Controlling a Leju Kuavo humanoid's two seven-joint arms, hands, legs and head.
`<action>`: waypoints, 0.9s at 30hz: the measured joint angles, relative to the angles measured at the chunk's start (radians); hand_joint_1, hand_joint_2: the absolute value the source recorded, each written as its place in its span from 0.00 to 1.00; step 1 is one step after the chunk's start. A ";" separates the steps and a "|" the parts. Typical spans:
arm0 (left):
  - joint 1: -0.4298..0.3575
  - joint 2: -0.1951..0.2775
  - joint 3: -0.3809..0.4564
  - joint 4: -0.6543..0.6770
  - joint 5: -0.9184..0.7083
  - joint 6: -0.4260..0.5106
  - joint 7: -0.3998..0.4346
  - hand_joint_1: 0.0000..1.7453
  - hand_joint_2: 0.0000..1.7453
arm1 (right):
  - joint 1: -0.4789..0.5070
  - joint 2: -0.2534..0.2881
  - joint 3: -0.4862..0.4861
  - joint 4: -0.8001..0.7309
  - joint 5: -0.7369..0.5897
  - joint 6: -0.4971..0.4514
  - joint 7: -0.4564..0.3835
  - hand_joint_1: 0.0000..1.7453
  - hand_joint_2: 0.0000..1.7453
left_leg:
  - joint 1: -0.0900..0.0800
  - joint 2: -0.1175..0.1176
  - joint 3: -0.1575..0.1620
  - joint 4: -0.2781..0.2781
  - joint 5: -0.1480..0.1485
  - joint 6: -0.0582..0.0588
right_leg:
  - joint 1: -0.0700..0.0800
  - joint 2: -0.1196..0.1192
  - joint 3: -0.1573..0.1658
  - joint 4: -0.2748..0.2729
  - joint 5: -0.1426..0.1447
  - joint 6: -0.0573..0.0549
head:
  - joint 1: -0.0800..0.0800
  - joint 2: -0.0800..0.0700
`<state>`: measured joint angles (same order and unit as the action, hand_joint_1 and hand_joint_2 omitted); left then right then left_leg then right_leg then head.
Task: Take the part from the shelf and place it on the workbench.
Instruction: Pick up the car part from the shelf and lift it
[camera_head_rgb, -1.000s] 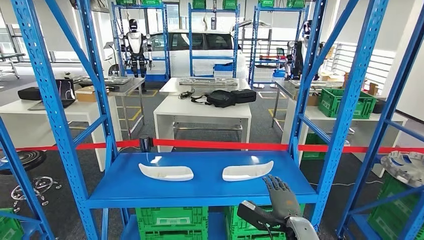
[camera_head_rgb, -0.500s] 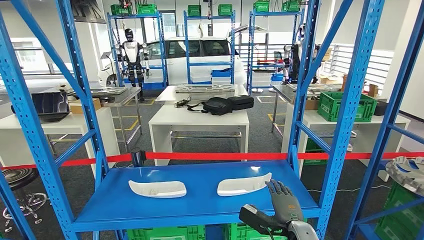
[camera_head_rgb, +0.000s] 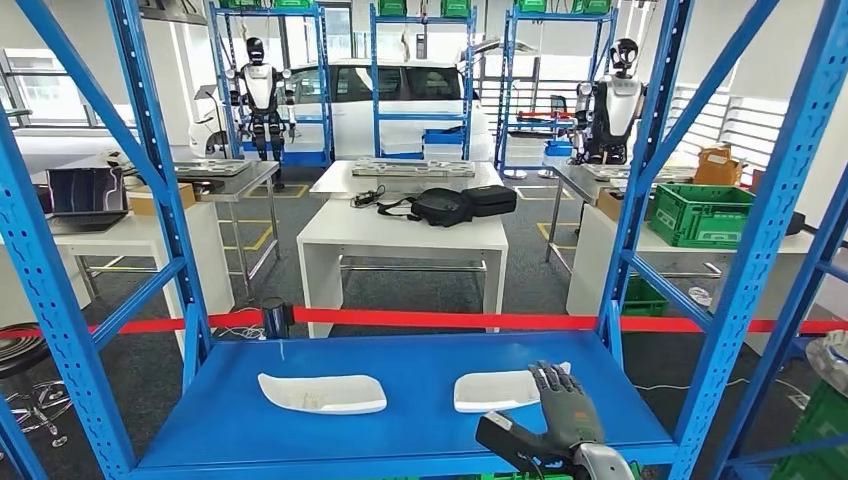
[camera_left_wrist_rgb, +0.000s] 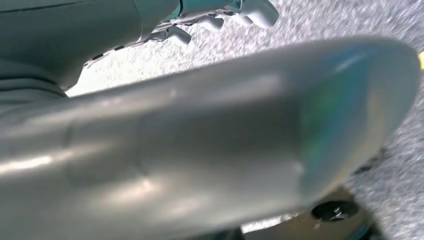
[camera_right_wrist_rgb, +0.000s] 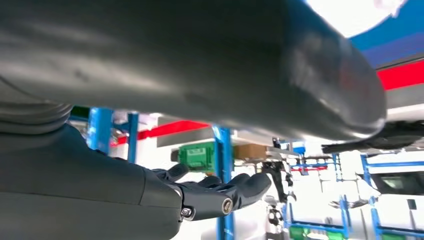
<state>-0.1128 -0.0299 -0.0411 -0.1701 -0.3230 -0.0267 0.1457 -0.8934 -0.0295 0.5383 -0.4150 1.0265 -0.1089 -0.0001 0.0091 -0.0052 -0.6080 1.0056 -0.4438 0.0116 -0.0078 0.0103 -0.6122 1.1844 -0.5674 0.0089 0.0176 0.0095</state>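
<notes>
So in the head view you've got a blue shelf board (camera_head_rgb: 400, 355) framed by blue uprights, with a red barrier tape (camera_head_rgb: 440, 320) running just behind its back edge. Past that there's a grey-floored workshop: a white table (camera_head_rgb: 400, 225) with a black bag (camera_head_rgb: 440, 205) on it, a white car (camera_head_rgb: 400, 95) further back, two humanoid robots standing by the far racks, and a green crate (camera_head_rgb: 700, 212) off to the right. Two white parts lie on the board. The left part (camera_head_rgb: 322, 393) sits towards the front left, well apart from your hand. The right part (camera_head_rgb: 500, 390) lies towards the front right, and your right hand (camera_head_rgb: 565, 410) is over its right end with fingers spread, not closed on it.

Left wrist view: the left hand (camera_left_wrist_rgb: 220, 17) hangs over speckled grey floor, fingers curled, nothing in them that I can see.

Right wrist view: right-hand fingers (camera_right_wrist_rgb: 225, 192) stretched out flat and apart, blue racks behind.
</notes>
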 joint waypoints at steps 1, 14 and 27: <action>0.000 0.001 0.000 0.000 0.000 0.000 0.000 0.00 0.00 | 0.004 -0.001 0.000 0.000 0.000 0.001 0.000 0.00 0.00 | -0.001 -0.001 0.010 0.000 -0.010 0.003 | 0.001 0.000 -0.049 0.065 -0.023 0.000 | 0.000 0.000; -0.001 0.000 0.001 0.000 0.000 -0.006 -0.007 0.00 0.00 | 0.014 -0.015 0.000 0.008 -0.001 0.007 0.001 0.00 1.00 | -0.010 -0.008 0.086 0.094 -0.129 -0.035 | 0.010 -0.003 -0.049 -0.170 0.163 -0.048 | -0.001 0.000; 0.003 0.001 0.001 0.001 0.000 -0.007 -0.006 0.00 0.00 | 0.029 -0.008 0.000 0.009 -0.001 0.025 0.000 0.00 1.00 | -0.001 -0.002 -0.015 0.019 0.000 -0.037 | 0.005 0.003 0.022 -0.156 0.083 -0.031 | -0.001 0.000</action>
<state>-0.1101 -0.0285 -0.0403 -0.1695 -0.3231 -0.0333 0.1392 -0.8644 -0.0374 0.5386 -0.4055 1.0256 -0.0843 -0.0001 0.0080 -0.0074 -0.6227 1.0251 -0.4436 -0.0258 -0.0026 0.0137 -0.5898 1.0286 -0.4845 -0.0226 0.0169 0.0096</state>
